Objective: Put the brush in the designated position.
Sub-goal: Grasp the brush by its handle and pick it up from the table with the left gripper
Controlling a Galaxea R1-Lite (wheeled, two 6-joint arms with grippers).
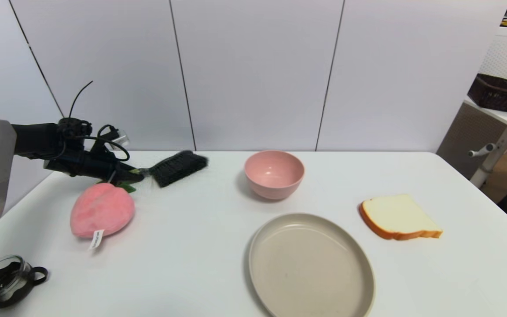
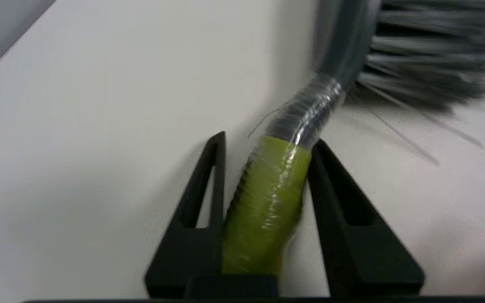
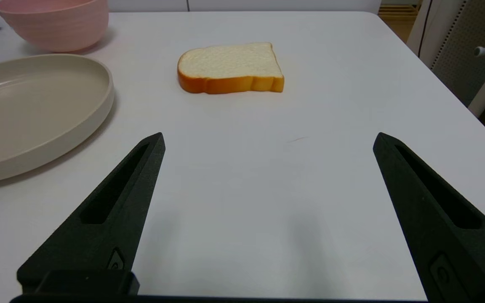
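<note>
A: From the head view, where is the left arm?
B: It reaches in level from the left edge, above the far left part of the white bench [image 1: 192, 264]. The left gripper [image 1: 137, 174] pinches the brush [image 1: 178, 168] by its handle, and the black bristle head sticks out to the right, toward the pink bowl [image 1: 273, 174] but apart from it. I cannot tell from here whether the bristles touch the bench.

A: What else lies there?
B: A fuzzy pink plush peach [image 1: 102, 215] with a white tag sits just under the gripper. A round, matte beige plate [image 1: 310, 266] is near the front, and a slice of bread [image 1: 398, 216] with an orange crust is to its right. A glass jar [image 1: 5, 281] holding something black sits at the front left corner.

A: And the left wrist view?
B: The two black fingers [image 2: 209, 202] press against a yellow-green handle wrapped in glossy clear film. A short silvery neck joins it to stiff dark bristles, with a few stray ones trailing.

A: The right wrist view?
B: The right gripper [image 3: 267, 141] hangs low over bare bench, fingers spread wide, with the bread, plate and bowl beyond.
</note>
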